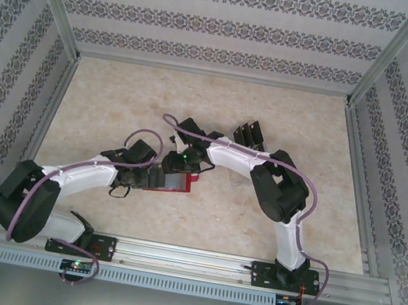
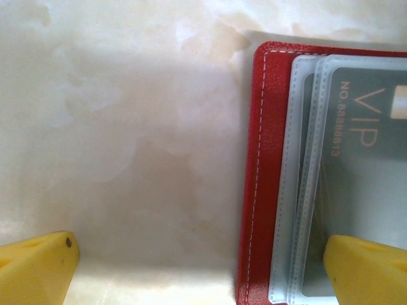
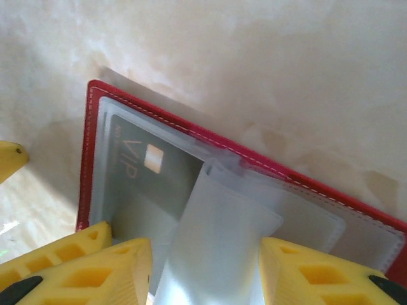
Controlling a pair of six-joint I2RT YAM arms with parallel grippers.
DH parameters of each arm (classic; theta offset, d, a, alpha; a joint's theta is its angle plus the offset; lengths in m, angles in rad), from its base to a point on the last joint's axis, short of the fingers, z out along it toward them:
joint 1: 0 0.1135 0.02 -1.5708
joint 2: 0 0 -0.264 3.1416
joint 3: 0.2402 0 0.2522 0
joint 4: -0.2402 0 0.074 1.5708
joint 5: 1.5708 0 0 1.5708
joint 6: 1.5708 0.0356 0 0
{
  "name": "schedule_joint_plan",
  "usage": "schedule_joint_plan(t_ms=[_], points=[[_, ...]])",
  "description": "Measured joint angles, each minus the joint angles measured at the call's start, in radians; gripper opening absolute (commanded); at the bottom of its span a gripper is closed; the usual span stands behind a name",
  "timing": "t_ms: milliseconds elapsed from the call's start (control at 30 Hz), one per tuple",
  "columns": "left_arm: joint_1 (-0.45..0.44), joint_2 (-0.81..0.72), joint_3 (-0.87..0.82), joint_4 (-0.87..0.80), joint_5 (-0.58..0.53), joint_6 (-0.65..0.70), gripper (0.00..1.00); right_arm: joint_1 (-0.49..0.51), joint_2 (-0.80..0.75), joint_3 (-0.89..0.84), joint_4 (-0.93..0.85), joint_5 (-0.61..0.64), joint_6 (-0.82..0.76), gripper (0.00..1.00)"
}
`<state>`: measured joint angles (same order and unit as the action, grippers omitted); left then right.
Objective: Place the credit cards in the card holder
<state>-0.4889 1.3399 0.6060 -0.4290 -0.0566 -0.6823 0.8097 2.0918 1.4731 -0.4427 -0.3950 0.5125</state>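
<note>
The red card holder [image 1: 181,184] lies open at mid-table, both arms meeting over it. A VIP credit card [image 2: 372,159] sits inside one of its clear sleeves [image 2: 299,190]. My left gripper [image 2: 203,267] is open wide, straddling the holder's left edge [image 2: 264,178], with one fingertip [image 2: 365,270] resting on the sleeves. My right gripper [image 3: 203,270] has a raised, bowed clear sleeve [image 3: 216,235] spanning the gap between both fingers. The VIP credit card [image 3: 149,171] lies flat beneath it. More black credit cards [image 1: 251,133] stand at the back right.
The left gripper's yellow fingers [image 3: 54,254] crowd in right beside my right gripper. Patterned walls and metal posts [image 1: 55,8] enclose the marbled table [image 1: 119,98]. Open tabletop lies behind and to the left of the holder.
</note>
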Motion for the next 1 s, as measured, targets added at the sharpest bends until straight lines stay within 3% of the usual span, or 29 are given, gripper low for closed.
schedule_joint_plan(t_ms=[600, 1000], points=[[0.001, -0.226, -0.003, -0.122, -0.028, -0.005, 1.0, 0.018, 0.0, 0.004, 0.051, -0.079, 0.086, 0.5], [0.008, -0.362, 0.022, -0.228, -0.091, -0.041, 1.0, 0.059, 0.012, 0.103, 0.027, -0.093, 0.119, 0.53]])
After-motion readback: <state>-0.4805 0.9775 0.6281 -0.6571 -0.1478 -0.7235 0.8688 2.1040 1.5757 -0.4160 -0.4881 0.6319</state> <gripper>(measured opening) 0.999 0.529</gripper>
